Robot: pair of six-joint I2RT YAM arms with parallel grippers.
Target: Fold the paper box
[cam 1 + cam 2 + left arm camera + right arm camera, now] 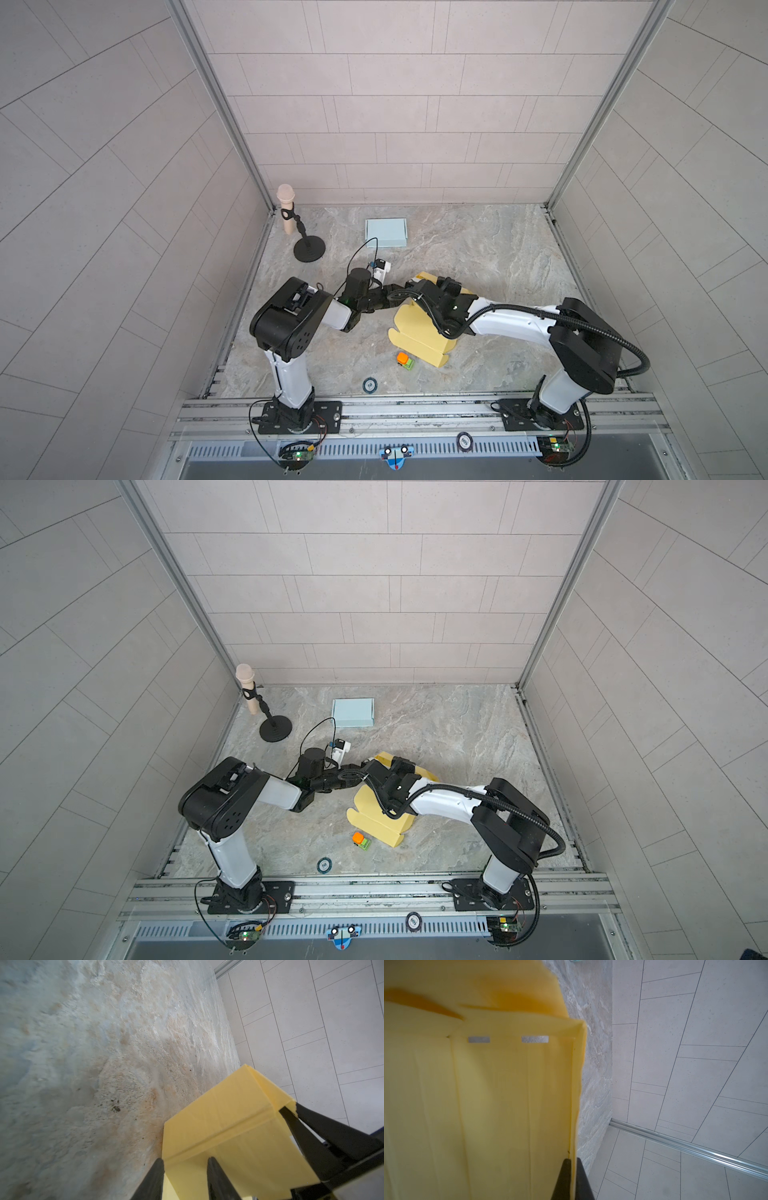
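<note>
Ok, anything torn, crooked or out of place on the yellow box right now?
The yellow box has a ragged, chewed-looking notch on its wall corner in the left wrist view, right where the right gripper pinches it; possibly a small tear. Nothing else stands out.

Two boxes (pixel 415 336) (pixel 385 232) (yellow, blue), one microphone (pixel 286 199), one toy (pixel 405 360)

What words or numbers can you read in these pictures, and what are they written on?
No text reads clearly.
round disc on the table: marks in its middle, too small to read.
round badge on the front rail: marks, too blurred to read.
yellow paper box: no writing shows.
light blue box: no writing shows.
</note>
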